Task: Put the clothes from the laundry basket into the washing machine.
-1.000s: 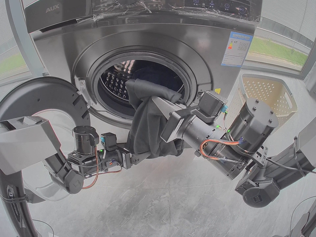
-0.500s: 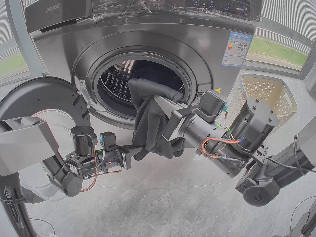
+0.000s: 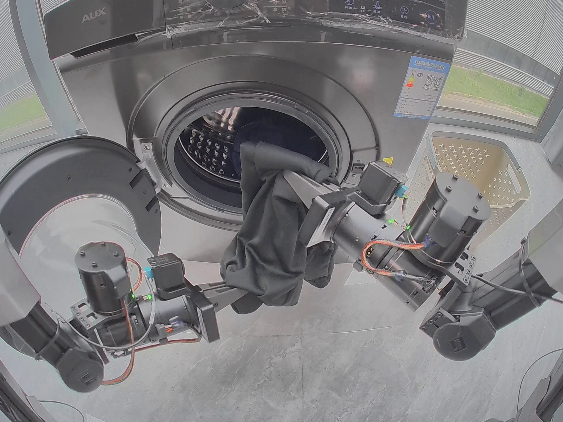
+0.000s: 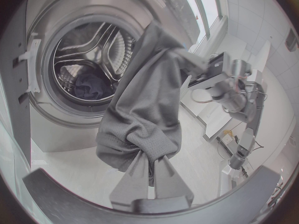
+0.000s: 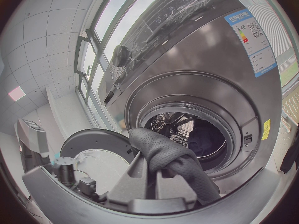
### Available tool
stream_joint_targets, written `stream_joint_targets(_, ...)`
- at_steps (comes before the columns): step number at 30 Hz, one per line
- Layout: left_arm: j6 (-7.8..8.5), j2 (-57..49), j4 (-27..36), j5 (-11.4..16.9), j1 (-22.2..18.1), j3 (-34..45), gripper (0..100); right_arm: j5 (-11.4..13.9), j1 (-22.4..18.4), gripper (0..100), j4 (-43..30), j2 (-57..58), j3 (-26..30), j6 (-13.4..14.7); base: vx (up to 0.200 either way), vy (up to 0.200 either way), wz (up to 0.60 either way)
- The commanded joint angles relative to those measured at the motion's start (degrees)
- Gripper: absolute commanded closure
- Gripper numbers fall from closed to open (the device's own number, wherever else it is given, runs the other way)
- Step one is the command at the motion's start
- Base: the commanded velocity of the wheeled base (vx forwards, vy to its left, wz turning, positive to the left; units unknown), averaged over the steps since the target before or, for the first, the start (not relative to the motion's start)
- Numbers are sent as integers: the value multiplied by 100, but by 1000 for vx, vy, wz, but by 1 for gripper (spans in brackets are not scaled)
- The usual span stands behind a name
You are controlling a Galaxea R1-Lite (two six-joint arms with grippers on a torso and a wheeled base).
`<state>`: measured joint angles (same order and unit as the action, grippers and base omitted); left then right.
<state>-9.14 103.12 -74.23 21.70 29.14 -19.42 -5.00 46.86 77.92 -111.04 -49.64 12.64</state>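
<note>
So the grey garment (image 3: pixel 267 224) is strung between both arms, right in front of the washing machine (image 3: pixel 264 65), about the middle of the head view. The right fingers (image 3: pixel 299 186) come in from the right side of the frame. They're pinched shut on the top end of the garment, just at the lower right of the round opening. In the right wrist view the cloth (image 5: pixel 165 153) is bunched over and between those fingers (image 5: pixel 134 175), draping over one of them.

The left fingers (image 3: pixel 220 293) sit in the lower left of the frame, well above the floor (image 3: pixel 305 353). They're clamped narrow on the bottom hem. The left wrist view shows it best: the two fingers (image 4: pixel 137 171) meet in a V with a fold of the mesh fabric (image 4: pixel 146 109) squeezed between the tips, and the rest bulges out just past them.

The garment hangs outside the drum. Only its top edge is level with the door rim, and the low end hangs well above the floor.

Another dark piece of clothing (image 4: pixel 90 86) is lying at the bottom of the drum. The door (image 3: pixel 76 171) is swung open at the left, and the laundry basket (image 3: pixel 469 139) stands to the right of the machine.
</note>
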Motion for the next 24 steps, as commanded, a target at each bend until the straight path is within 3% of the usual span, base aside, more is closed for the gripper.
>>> stream_joint_targets(1,-9,-706,-92,-228,277,316,100,-1,-72,100,-5,-84,16,-7,0,0,0)
stream_joint_targets(8,-61,-969,-391,-280,400,457,100,-1,-19,100,4,-84,402,-25,0,0,0)
stream_joint_targets(17,-457,-1602,-839,-298,453,457,100,16,183,100,12,-321,868,-25,0,0,0)
stream_joint_targets(18,-457,-1611,-839,-298,461,430,100,16,209,0,30,-357,912,-25,0,0,0)
stream_joint_targets(24,-510,-1558,-865,-333,391,167,100,16,315,0,21,-603,1035,-25,0,0,0)
